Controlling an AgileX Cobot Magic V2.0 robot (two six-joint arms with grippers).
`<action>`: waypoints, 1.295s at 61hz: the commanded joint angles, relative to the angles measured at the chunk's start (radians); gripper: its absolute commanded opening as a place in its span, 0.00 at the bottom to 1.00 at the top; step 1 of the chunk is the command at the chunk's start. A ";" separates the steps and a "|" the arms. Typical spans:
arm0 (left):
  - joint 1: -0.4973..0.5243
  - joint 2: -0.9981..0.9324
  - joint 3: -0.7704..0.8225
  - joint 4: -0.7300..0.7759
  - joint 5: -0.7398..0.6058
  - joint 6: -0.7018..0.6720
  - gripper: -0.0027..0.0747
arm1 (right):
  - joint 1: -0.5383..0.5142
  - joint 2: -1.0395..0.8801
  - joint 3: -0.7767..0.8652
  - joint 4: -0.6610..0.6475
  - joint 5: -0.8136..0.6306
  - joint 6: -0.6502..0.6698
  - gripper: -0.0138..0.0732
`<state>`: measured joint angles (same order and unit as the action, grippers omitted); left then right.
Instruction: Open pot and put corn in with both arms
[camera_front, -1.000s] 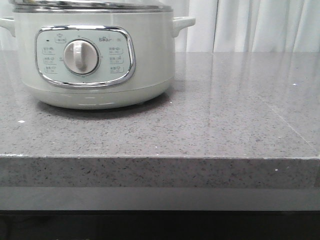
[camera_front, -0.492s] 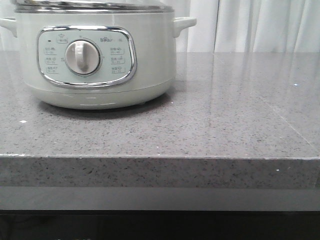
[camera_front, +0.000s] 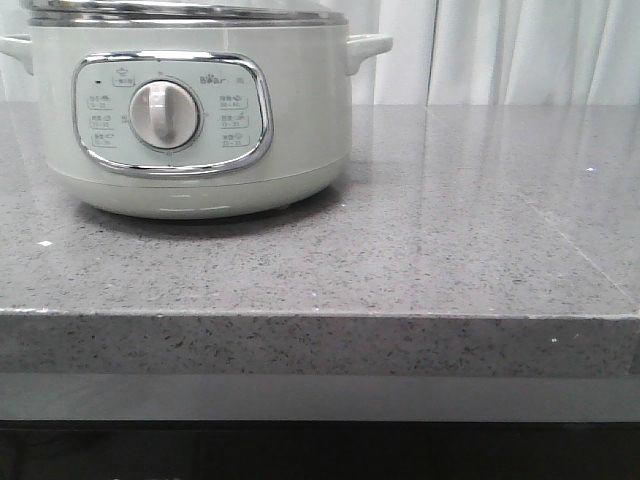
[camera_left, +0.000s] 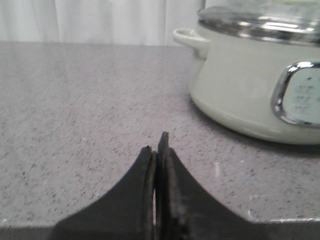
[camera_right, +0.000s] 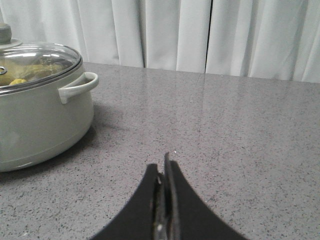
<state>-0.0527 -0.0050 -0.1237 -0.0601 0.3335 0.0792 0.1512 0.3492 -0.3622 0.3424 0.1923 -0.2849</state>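
Observation:
The pale grey-green pot (camera_front: 300, 130) stands at the back left of the counter with its metal-rimmed glass lid (camera_right: 40, 57) on. Yellow-green shapes (camera_right: 19, 80) show through the glass; I cannot tell whether they are the corn. Otherwise no corn shows on the counter. My left gripper (camera_left: 159, 144) is shut with nothing in it, low over the counter beside the pot (camera_left: 240, 90). Shut and empty as well, my right gripper (camera_right: 162, 167) hovers on the pot's other side, apart from its side handle (camera_right: 80, 86). Neither gripper appears in the front view.
The grey speckled stone counter (camera_front: 450, 250) has its front edge (camera_front: 320, 318) close to the camera. White curtains (camera_right: 210, 35) hang behind it. A grey knob (camera_right: 4, 32) tops the lid.

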 joint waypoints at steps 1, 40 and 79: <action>0.037 -0.024 0.006 -0.002 -0.094 -0.012 0.01 | -0.004 0.005 -0.024 -0.002 -0.079 -0.009 0.08; 0.069 -0.023 0.132 -0.015 -0.196 -0.012 0.01 | -0.004 0.005 -0.024 -0.002 -0.076 -0.009 0.08; 0.069 -0.023 0.132 -0.015 -0.196 -0.012 0.01 | -0.005 0.005 -0.010 -0.002 -0.088 -0.009 0.08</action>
<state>0.0140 -0.0050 0.0084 -0.0641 0.2258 0.0748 0.1512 0.3492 -0.3599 0.3424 0.1900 -0.2849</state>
